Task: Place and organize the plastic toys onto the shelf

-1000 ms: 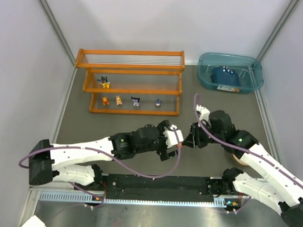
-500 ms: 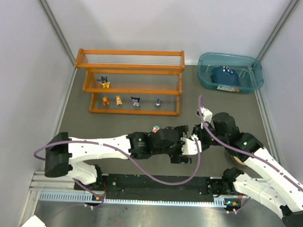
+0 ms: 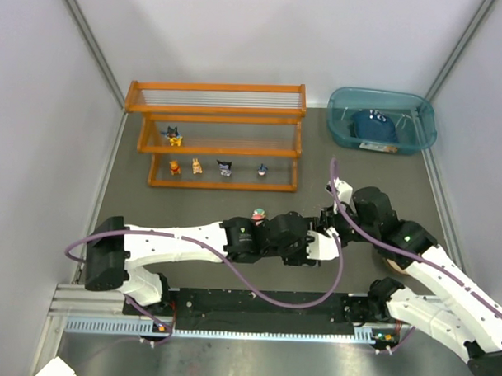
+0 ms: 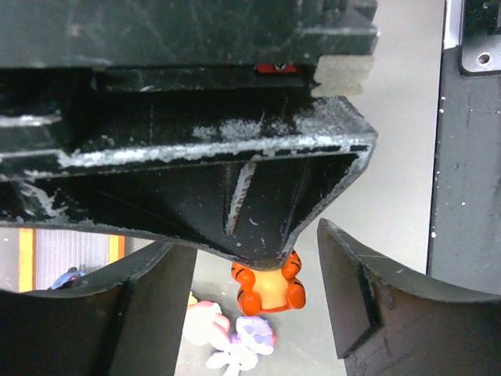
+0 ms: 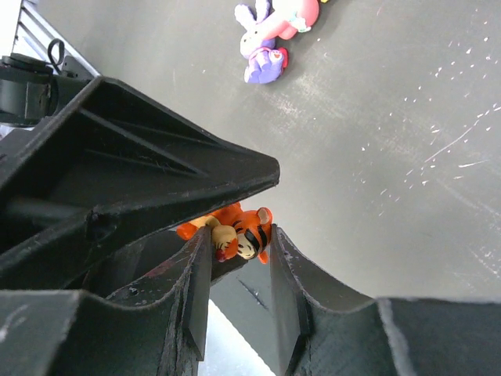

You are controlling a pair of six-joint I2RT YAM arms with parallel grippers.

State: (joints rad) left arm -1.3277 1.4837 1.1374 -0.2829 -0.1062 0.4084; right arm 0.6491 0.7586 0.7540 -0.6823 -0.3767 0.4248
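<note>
My right gripper (image 5: 239,262) is shut on an orange striped tiger toy (image 5: 249,233), head between its pads. My left gripper (image 4: 254,309) stands open around the same tiger (image 4: 268,286), with a gap on each side, and the right gripper's fingers cover the toy's upper half. In the top view both grippers, left (image 3: 319,238) and right (image 3: 331,222), meet right of centre, hiding the tiger. A pink toy (image 4: 205,319) and a purple bunny (image 4: 252,337) lie on the mat below. The orange shelf (image 3: 216,112) holds several toys, among them a black-yellow one (image 3: 174,137).
A teal bin (image 3: 345,99) with a dark blue object (image 3: 373,125) stands at the back right. A pink toy (image 3: 257,214) lies on the grey mat just left of the grippers. White walls close in both sides.
The left arm has swung right up to the right gripper, and its jaws have narrowed around the tiger. The right gripper has kept its hold.
</note>
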